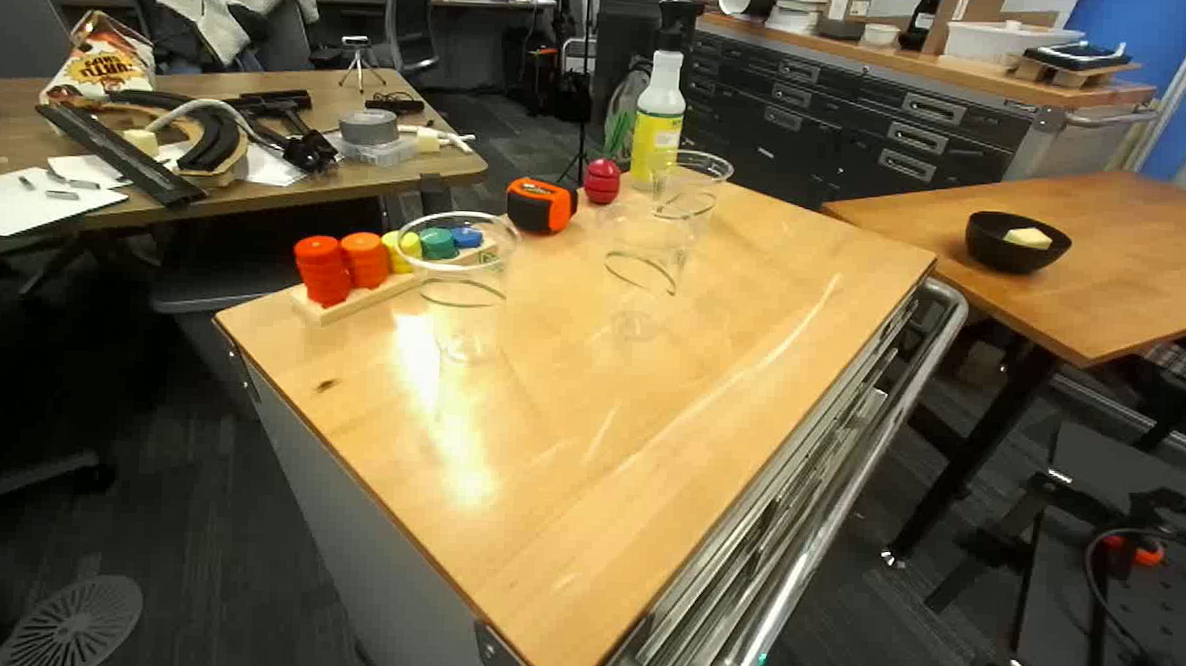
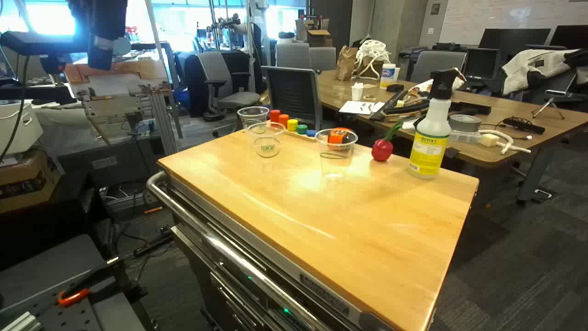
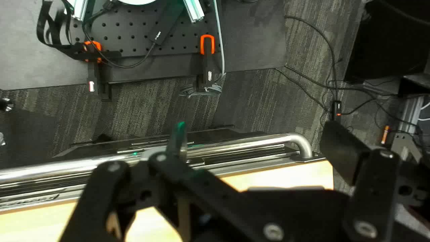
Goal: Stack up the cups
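Three clear plastic cups (image 2: 336, 161) are found upright and apart on the wooden worktop (image 2: 358, 248), and the gripper (image 3: 260, 148) is observed with jaws spread.

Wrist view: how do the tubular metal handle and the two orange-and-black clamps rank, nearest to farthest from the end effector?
1. Tubular metal handle: nearest, crossing the picture just beyond the end effector.
2. Top-middle orange-and-black clamp: farther on, near the picture's centre line.
3. Top-left orange-and-black clamp: farthest, off to the picture's left.
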Controlling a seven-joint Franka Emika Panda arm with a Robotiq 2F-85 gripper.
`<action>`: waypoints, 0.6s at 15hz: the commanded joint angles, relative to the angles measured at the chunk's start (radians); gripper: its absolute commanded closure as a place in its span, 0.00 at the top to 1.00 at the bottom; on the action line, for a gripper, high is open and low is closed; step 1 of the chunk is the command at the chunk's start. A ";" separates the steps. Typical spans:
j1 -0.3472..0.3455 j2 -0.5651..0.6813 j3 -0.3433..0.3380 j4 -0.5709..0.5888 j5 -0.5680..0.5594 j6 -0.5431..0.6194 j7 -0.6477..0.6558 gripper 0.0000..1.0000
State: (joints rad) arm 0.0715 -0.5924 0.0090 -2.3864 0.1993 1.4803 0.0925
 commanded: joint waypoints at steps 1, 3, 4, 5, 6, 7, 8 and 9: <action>-0.021 0.001 0.016 0.004 0.006 -0.003 -0.009 1.00; -0.021 -0.002 0.016 0.011 0.006 -0.003 -0.009 1.00; -0.021 -0.002 0.016 0.013 0.006 -0.003 -0.009 1.00; -0.021 -0.002 0.016 0.014 0.006 -0.003 -0.009 1.00; -0.021 -0.002 0.016 0.014 0.006 -0.003 -0.009 1.00; -0.021 -0.002 0.016 0.014 0.006 -0.003 -0.009 1.00; -0.021 -0.002 0.016 0.014 0.006 -0.003 -0.009 1.00; -0.021 -0.002 0.016 0.014 0.006 -0.003 -0.009 1.00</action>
State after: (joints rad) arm 0.0715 -0.5954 0.0090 -2.3745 0.1993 1.4811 0.0923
